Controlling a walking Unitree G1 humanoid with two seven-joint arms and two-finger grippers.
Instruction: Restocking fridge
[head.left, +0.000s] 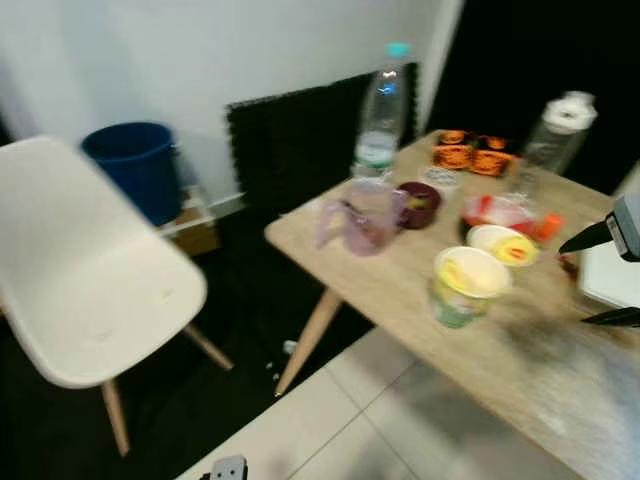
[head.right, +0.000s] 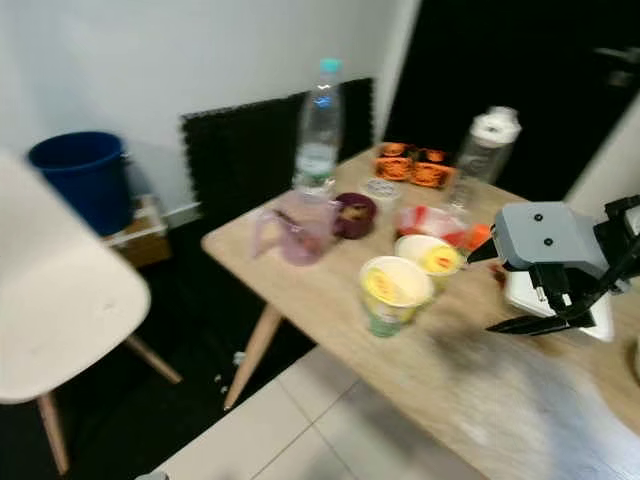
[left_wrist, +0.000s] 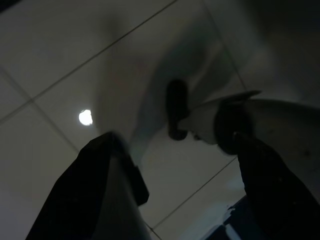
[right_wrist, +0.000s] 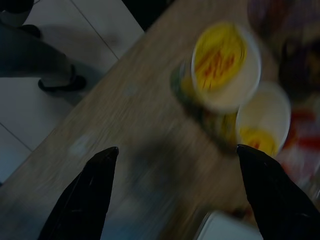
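Note:
A wooden table (head.right: 470, 400) carries groceries: a green tub with a yellow-printed lid (head.right: 393, 292), a second yellow-lidded tub (head.right: 430, 255), a red packet (head.right: 432, 220), a dark red bowl (head.right: 354, 213), a purple jug (head.right: 295, 228), a clear water bottle (head.right: 317, 130), orange packets (head.right: 412, 166) and a shaker bottle (head.right: 484, 148). My right gripper (head.right: 487, 290) hovers open over the table, just right of the two tubs, nothing between its fingers. In the right wrist view both tubs (right_wrist: 225, 65) lie ahead of the open gripper (right_wrist: 176, 149). My left gripper (left_wrist: 175, 137) hangs open over floor tiles.
A white box (head.right: 560, 300) lies on the table under my right wrist. A white chair (head.left: 80, 270) stands on the left, with a blue bucket (head.left: 135, 165) behind it by the wall. Pale floor tiles (head.left: 330, 430) run along the table's near edge. The pictures are blurred.

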